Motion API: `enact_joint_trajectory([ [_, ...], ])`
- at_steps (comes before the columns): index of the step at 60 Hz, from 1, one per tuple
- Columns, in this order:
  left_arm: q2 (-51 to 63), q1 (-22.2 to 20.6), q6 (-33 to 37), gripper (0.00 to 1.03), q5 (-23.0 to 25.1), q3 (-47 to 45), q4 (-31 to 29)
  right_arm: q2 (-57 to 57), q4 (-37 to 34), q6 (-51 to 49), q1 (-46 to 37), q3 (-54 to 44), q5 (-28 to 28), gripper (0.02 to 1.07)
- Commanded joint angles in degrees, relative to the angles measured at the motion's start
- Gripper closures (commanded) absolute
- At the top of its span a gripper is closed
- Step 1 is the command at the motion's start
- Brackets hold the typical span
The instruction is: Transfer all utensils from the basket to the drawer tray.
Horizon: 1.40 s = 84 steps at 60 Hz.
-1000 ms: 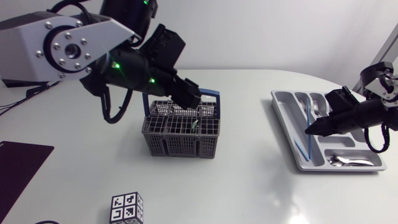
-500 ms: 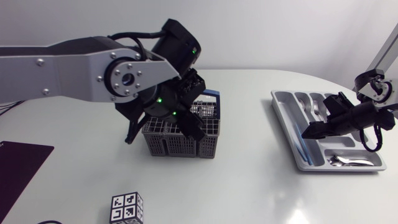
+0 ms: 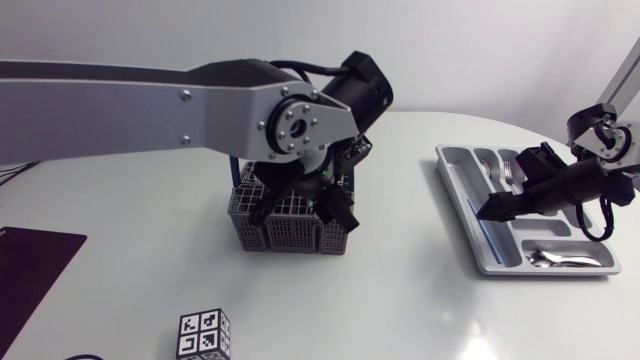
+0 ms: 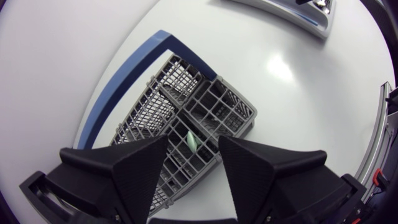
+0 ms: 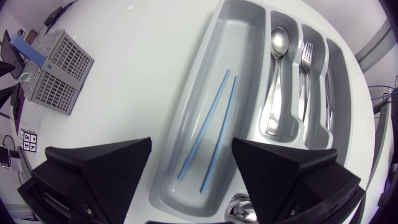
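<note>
A grey wire basket (image 3: 290, 228) with a blue handle (image 4: 127, 81) stands mid-table. One pale green utensil handle (image 4: 191, 142) sticks up in a compartment of it. My left gripper (image 3: 335, 208) hangs open just above the basket (image 4: 211, 109), and the green handle shows in the gap between its fingers (image 4: 118, 168), untouched. The grey drawer tray (image 3: 478, 255) lies at the right. Two blue chopsticks (image 5: 211, 130) lie loose in the long compartment of this tray (image 5: 186, 106), with a spoon (image 5: 277, 74) and a fork (image 5: 306, 68) beside them. My right gripper (image 5: 189, 168) is open above the chopsticks.
A second spoon (image 3: 560, 258) lies in the tray's near cross compartment. A black-and-white marker cube (image 3: 205, 335) sits near the front edge and a dark mat (image 3: 30, 265) at the far left. The basket (image 5: 59, 71) also shows far ahead of the right gripper.
The right gripper has opened and let the blue chopsticks drop into the long compartment. The left arm has turned and come down over the basket.
</note>
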Motion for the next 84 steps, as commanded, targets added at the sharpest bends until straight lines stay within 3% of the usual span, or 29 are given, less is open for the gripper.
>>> enact_joint_trajectory([
  [1, 2.24, -0.78, -0.68, 0.46, -2.4, 2.08, -1.22, -0.75, -0.44, 0.92, 0.38, -1.5, 0.33, 0.12],
  [25, 5.76, -0.52, -1.3, 0.46, -8.55, 3.04, -1.57, -0.92, 0.79, 0.4, 0.3, -2.91, 0.06, 0.12],
  [63, 7.52, 0.8, -1.82, 1.0, -8.64, 2.87, -1.92, -1.89, 1.58, -0.13, -0.14, -3.96, 0.15, 0.11],
  [84, 3.48, 0.98, -1.38, 1.0, -8.64, 3.83, -4.3, -3.03, 1.32, -0.4, 0.21, -4.49, 0.15, 0.11],
])
